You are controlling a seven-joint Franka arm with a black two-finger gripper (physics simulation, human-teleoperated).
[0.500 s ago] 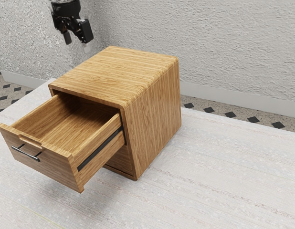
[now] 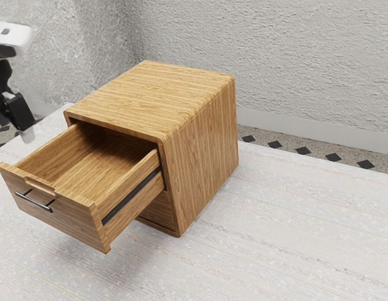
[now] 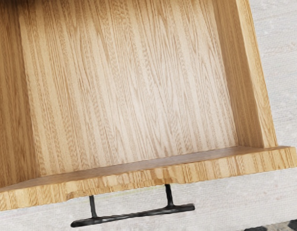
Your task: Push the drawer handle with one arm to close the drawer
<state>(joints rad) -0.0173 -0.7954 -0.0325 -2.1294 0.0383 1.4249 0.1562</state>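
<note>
Now, gripper [image 2: 16,130]: lower and farther toward the exterior view's left than a moment ago, when it was up past the cabinet's top; fingers apart, nothing between them.
Arm [image 2: 12,37]: white shell, rounded, cut by the exterior view's edge.
Drawer [image 2: 75,219]: same as before, well out of the cabinet, no push visible; empty inside.
Handle [image 2: 34,201]: on the drawer's outer face, untouched; in the wrist view, beyond the front panel [image 3: 196,174], so the hand looks to be above the drawer, near its front.
Meaning: still the approach; closing not begun. Likely next, get down outside the front panel, then push handle toward the cabinet.
Risk: coming down too early could catch the panel's top edge or land inside the drawer; an off-centre push might skew it.
Handle, make: thin dark bar on two short posts, metal-looking, slight shine.
Drawer, make: open box, striped wood grain, shallow notch [image 2: 40,184] in the front's top edge.
Rail [image 2: 131,199]: dark straight strip along the drawer's side.
Cabinet [image 2: 200,138]: boxy, rounded edges, same warm wood.
Table [image 2: 275,238]: pale, faintly streaked.
Wall [image 2: 275,56]: rough plaster look.
Floor [image 2: 307,150]: speckled, dark diamonds.
</note>
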